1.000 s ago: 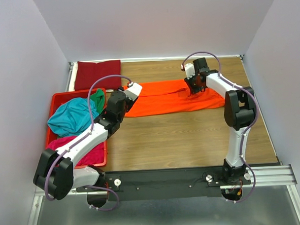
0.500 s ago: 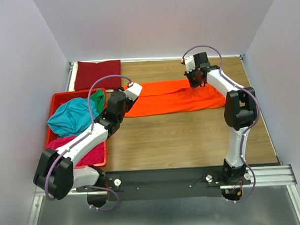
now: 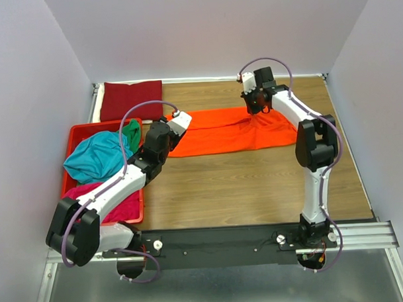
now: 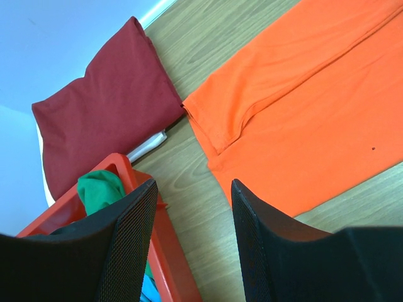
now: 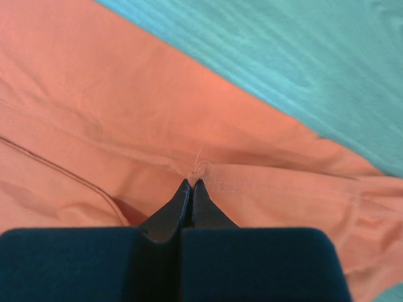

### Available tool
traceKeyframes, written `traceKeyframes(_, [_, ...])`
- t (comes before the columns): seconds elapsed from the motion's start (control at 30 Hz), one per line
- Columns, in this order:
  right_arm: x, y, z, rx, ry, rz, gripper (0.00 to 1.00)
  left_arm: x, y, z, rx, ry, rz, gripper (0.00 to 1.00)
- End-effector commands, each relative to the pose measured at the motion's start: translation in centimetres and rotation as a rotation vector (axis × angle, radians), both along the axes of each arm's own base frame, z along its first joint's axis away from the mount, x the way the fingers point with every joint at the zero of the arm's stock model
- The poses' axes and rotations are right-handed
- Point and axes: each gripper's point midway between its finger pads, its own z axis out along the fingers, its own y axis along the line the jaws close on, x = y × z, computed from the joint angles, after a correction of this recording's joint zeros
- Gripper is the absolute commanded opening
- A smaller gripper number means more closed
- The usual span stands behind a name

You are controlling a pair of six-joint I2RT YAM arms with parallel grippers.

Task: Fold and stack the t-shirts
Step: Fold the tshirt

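A bright orange t-shirt (image 3: 234, 131) lies folded lengthwise across the middle of the table. My right gripper (image 3: 254, 110) is shut on a hem inside its far edge and lifts a pinch of the cloth (image 5: 200, 168). My left gripper (image 3: 176, 121) is open and empty, just above the shirt's left end (image 4: 302, 126). A dark red t-shirt (image 3: 131, 100) lies folded at the far left corner, also in the left wrist view (image 4: 104, 104). Teal (image 3: 96, 157), green (image 3: 130, 131) and magenta (image 3: 124, 203) t-shirts lie bunched in the red crate (image 3: 78, 132).
The red plastic crate stands along the table's left side, its rim close to my left fingers (image 4: 129, 236). White cloth (image 4: 148, 146) peeks out from under the dark red shirt. Grey walls close in the table on three sides.
My right gripper has moved toward the far left, dragging the pinched orange hem with it. The left arm has not moved.
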Motion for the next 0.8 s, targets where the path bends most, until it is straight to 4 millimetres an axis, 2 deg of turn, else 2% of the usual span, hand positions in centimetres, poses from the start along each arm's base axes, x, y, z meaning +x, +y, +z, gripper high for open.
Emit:
traceKeyframes(0.0, [0.3, 1.9, -1.2, 0.022, 0.023, 0.025, 0.09, 0.5, -0.5, 0.6, -0.013, -0.017, -0.017, 0.58])
traceKeyframes(0.07, [0.5, 1.6, -1.1, 0.006, 0.013, 0.014, 0.23, 0.5, -0.6, 0.5, -0.01, -0.015, -0.018, 0.58])
traceKeyframes(0.1, [0.5, 1.5, -0.9, -0.001, 0.009, 0.014, 0.35, 0.5, -0.5, 0.6, -0.011, -0.016, -0.014, 0.59])
traceKeyframes(0.13, [0.5, 1.4, -0.2, -0.002, -0.006, 0.017, 0.41, 0.5, -0.5, 0.5, -0.01, -0.015, -0.013, 0.58])
traceKeyframes(0.23, [-0.1, 1.9, 2.2, 0.022, -0.044, 0.06, 0.51, 0.5, -0.3, 0.9, -0.013, -0.024, -0.005, 0.58])
traceKeyframes(0.27, [-0.9, 3.0, 4.9, 0.071, -0.087, 0.142, 0.57, 0.4, -0.1, 1.3, -0.019, -0.036, 0.01, 0.58])
traceKeyframes(0.33, [-2.8, 4.5, 7.0, 0.136, -0.111, 0.272, 0.66, 0.4, 0.5, 2.2, -0.027, -0.064, 0.037, 0.58])
traceKeyframes(0.37, [-6.1, 6.4, 8.1, 0.222, -0.107, 0.442, 0.78, 0.3, 1.3, 3.6, -0.044, -0.109, 0.077, 0.58])
traceKeyframes(0.4, [-8.1, 7.3, 8.6, 0.258, -0.113, 0.548, 0.78, 0.1, 1.5, 4.4, -0.055, -0.127, 0.08, 0.58])
traceKeyframes(0.43, [-12.0, 8.7, 6.5, 0.294, -0.078, 0.721, 0.88, -0.4, 2.6, 6.1, -0.083, -0.189, 0.129, 0.59])
traceKeyframes(0.5, [-15.7, 10.0, 5.8, 0.259, -0.111, 0.882, 0.95, -1.0, 4.6, 8.1, -0.143, -0.265, 0.236, 0.62])
traceKeyframes(0.53, [-17.2, 10.8, 4.6, 0.221, -0.111, 0.948, 0.96, -1.9, 5.7, 10.1, -0.195, -0.323, 0.275, 0.68])
traceKeyframes(0.57, [-19.1, 12.5, 3.0, 0.109, -0.131, 1.058, 0.96, -2.4, 6.5, 11.2, -0.231, -0.357, 0.309, 0.71])
traceKeyframes(0.6, [-20.6, 13.0, 1.1, 0.061, -0.103, 1.098, 0.97, -3.1, 7.7, 12.0, -0.264, -0.389, 0.362, 0.71])
traceKeyframes(0.63, [-21.4, 13.8, -0.4, 0.017, -0.079, 1.124, 0.97, -3.7, 8.3, 12.9, -0.307, -0.423, 0.379, 0.74])
traceKeyframes(0.67, [-21.7, 15.7, -1.0, -0.058, -0.103, 1.131, 0.97, -5.0, 9.1, 14.8, -0.361, -0.479, 0.383, 0.74])
traceKeyframes(0.7, [-21.5, 16.5, -1.4, -0.089, -0.112, 1.121, 0.97, -5.6, 9.7, 15.5, -0.387, -0.512, 0.396, 0.75])
traceKeyframes(0.73, [-21.4, 17.4, -2.7, -0.126, -0.105, 1.121, 0.97, -6.2, 10.1, 15.7, -0.415, -0.543, 0.399, 0.76])
traceKeyframes(0.77, [-21.3, 18.5, -3.1, -0.185, -0.121, 1.102, 0.96, -7.4, 10.9, 17.0, -0.448, -0.593, 0.399, 0.76])
